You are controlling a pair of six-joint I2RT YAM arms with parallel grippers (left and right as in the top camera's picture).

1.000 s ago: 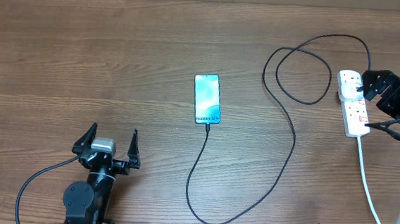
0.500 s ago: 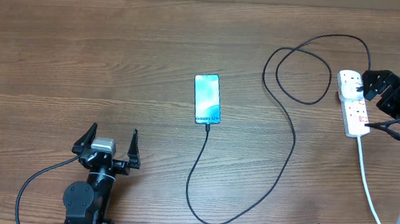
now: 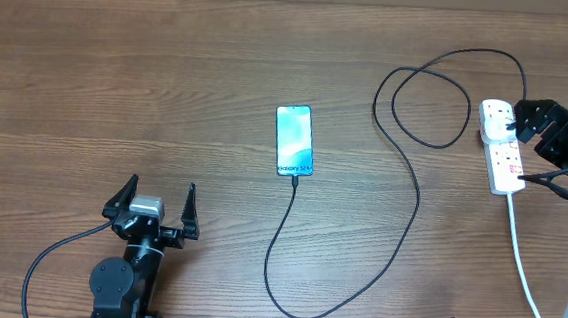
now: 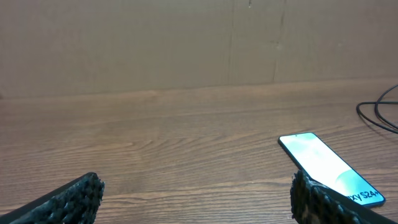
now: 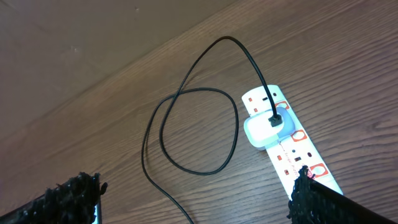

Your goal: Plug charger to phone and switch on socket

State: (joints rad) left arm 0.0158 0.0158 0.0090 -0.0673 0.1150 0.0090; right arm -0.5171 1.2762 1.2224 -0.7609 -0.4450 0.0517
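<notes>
Wood-grain counter (image 3: 120, 67) all round. The left claw (image 3: 159, 188) sits low over it with its fingers spread wide and nothing between them. Ahead of that claw and off to its right lies the phone (image 4: 329, 168), flat, face up, teal screen showing, with the small dark text at the end nearer the claw. The charger (image 3: 417, 188) meets that same near edge with its tip, looks seated to me. From there the thin black cable swings back towards the robot, then curves away right and makes a loose loop. Over on the other side, the right claw (image 5: 193, 202) hangs with its jaws wide apart too, holding nothing. The socket (image 5: 292, 149) is just under and ahead of its right finger. A white adapter (image 5: 264, 127) is plugged into the strip with the black cable going into it. Can't tell from the red switches (image 5: 298, 134) whether they're on or off.
</notes>
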